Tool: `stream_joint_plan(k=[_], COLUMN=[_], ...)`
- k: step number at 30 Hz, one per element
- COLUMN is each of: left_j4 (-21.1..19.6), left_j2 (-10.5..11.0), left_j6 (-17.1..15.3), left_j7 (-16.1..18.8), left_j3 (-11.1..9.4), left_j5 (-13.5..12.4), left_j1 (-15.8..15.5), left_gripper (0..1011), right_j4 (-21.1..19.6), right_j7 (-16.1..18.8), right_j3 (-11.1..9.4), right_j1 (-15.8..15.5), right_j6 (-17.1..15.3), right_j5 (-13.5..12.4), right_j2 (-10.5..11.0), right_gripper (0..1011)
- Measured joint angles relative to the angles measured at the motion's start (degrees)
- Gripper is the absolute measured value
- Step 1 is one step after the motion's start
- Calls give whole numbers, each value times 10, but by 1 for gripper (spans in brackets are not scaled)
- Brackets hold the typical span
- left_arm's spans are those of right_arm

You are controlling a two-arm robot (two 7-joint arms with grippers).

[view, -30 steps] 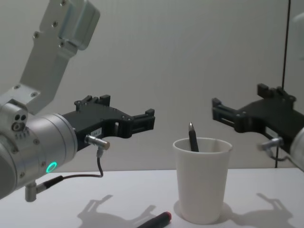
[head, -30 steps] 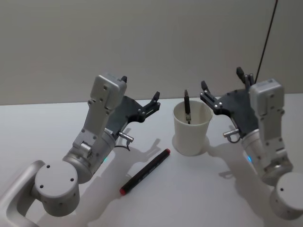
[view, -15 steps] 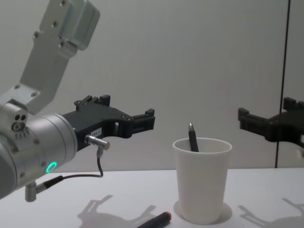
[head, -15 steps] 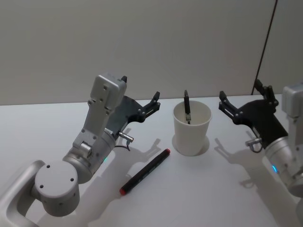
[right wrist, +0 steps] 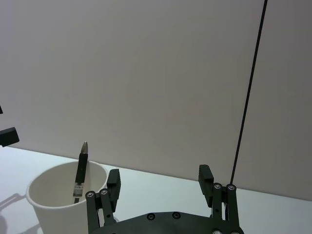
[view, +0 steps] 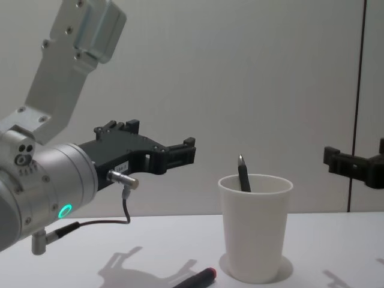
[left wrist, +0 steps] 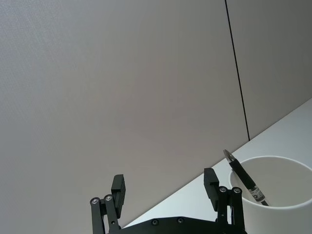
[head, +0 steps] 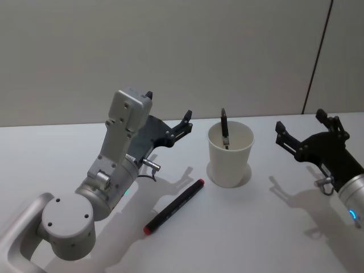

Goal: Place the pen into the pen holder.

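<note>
Two grippers flank the pen holder (head: 230, 165), a white paper cup standing upright on the pale table (head: 68, 142). The dark pen (head: 225, 129) stands inside it, nearly upright, a little toward the cup's left side, with its tip above the rolled rim. The left gripper (head: 168, 108) hangs above the table to the cup's left, its nearer fingertip close to the rim yet apart from it; the right gripper (head: 300, 120) hangs to the cup's right, farther off, with bare table between them.

The left gripper is released, its fingers (left wrist: 118, 187) spread wide with nothing between them, touching neither cup nor pen; from its wrist camera the cup and pen sit beyond one finger, off to the side of the gap. The right gripper is released as well, its fingers (right wrist: 204, 176) wide apart and empty, and the cup likewise lies beyond one finger rather than between the two.

One red-tipped marker (head: 174, 206) lies flat on the table in front of the cup and to its left, touching neither the cup nor either gripper.

The pen's lower part is hidden by the cup wall, so how its end rests cannot be told; the chest view cuts the right gripper at the picture's right edge and the marker at the lower edge, leaving its red end.
</note>
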State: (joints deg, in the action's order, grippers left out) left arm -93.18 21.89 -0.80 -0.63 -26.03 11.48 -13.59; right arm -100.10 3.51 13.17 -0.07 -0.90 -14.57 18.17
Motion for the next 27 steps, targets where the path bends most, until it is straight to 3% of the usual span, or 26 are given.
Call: stream_joint_plan(k=[5, 21, 27], left_j4=[0, 0, -4], left_j2=[0, 0, 5], left_j6=[0, 0, -3], left_j7=[0, -1, -11], left_j3=[0, 0, 3], left_j5=[0, 0, 11], left_j1=[0, 0, 3], left_gripper=[1001, 1001, 1001], right_j4=[-10, -11, -11], right_j7=[3, 3, 3], right_j3=[-2, -2, -2], right_j1=[-7, -8, -8], right_j6=[-10, -11, -11], right_j5=[-17, -19, -19], right_j2=[11, 12, 12], right_gripper=[1001, 1001, 1001])
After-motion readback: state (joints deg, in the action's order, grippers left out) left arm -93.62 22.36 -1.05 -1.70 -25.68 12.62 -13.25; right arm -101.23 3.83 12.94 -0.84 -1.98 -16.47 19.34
